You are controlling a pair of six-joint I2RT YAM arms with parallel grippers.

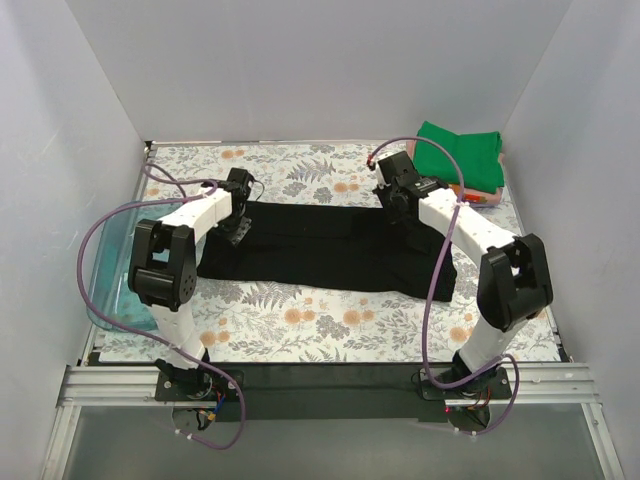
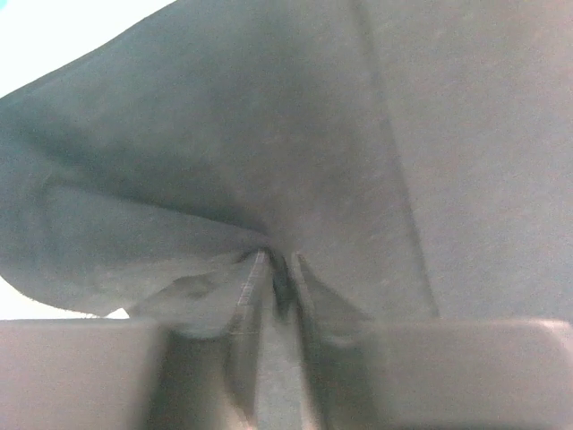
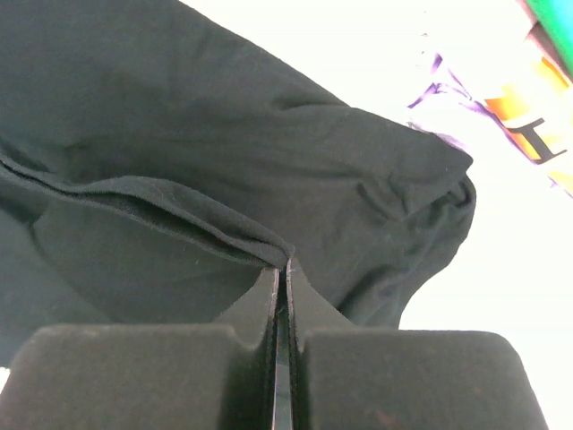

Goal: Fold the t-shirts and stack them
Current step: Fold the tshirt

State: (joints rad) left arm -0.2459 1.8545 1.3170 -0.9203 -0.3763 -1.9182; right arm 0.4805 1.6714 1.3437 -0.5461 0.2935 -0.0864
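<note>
A black t-shirt point(image 1: 330, 250) lies spread across the middle of the table. My left gripper point(image 1: 238, 222) is opening on its left part; in the left wrist view the black cloth point(image 2: 224, 161) bunches into the parting jaws point(image 2: 279, 269). My right gripper point(image 1: 400, 208) is shut on its far right edge; the right wrist view shows a folded hem point(image 3: 179, 215) pinched at the jaw tips point(image 3: 285, 267). A stack of folded shirts, green one point(image 1: 460, 155) on top, sits at the far right corner; the orange-patterned one point(image 3: 528, 125) shows beneath it.
A translucent teal tray point(image 1: 105, 285) stands at the table's left edge. The floral tablecloth point(image 1: 330, 325) covers the table. White walls close in the left, back and right sides.
</note>
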